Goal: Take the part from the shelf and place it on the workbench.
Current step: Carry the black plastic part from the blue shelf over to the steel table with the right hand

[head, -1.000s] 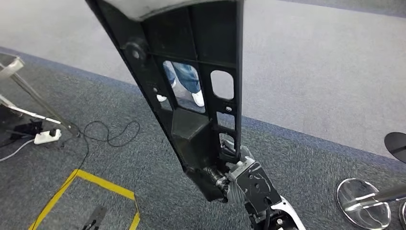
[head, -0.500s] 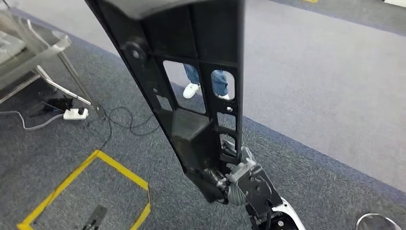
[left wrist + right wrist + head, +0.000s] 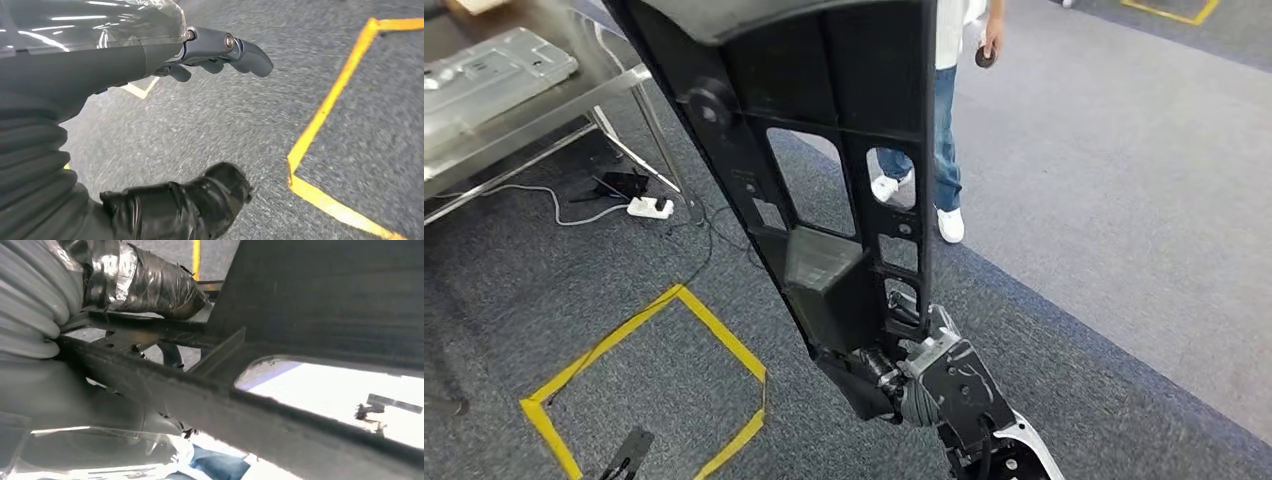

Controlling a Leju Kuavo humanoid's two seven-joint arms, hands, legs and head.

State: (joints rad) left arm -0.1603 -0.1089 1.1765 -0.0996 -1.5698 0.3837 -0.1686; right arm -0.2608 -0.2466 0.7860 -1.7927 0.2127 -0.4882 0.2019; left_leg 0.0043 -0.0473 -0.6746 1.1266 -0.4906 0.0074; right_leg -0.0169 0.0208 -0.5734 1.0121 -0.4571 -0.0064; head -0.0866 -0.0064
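My right robot hand [image 3: 924,375] was clamped around the narrow lower end of the part [image 3: 824,150], a long black plastic panel with ribs and cut-out windows. From the wrist camera I could see my taped thumb [image 3: 150,285] pressed over one of its ribs, so the hold looked firm, not a light pinch. I judged I gripped it at that end because it was the slimmest section and let me carry the panel clear of my body and legs as I walked.

The part [image 3: 320,315] stood nearly upright in my grasp, its long axis running from my hand up and away, leaning toward my left, with the wide end rising past the top of my head view. Its ribbed inner face was turned toward me. It touched nothing but my hand and hung above the carpet.

My left robot hand [image 3: 210,50] hung at my side over the grey floor, fingers loosely spread and holding nothing, which suited a one-handed carry.

Farther out, a yellow taped square [image 3: 654,380] marked the carpet. The metal desk [image 3: 534,110] stood at my upper left, well apart from the part, so the placing was not yet done. A person [image 3: 944,120] stood beyond the panel.
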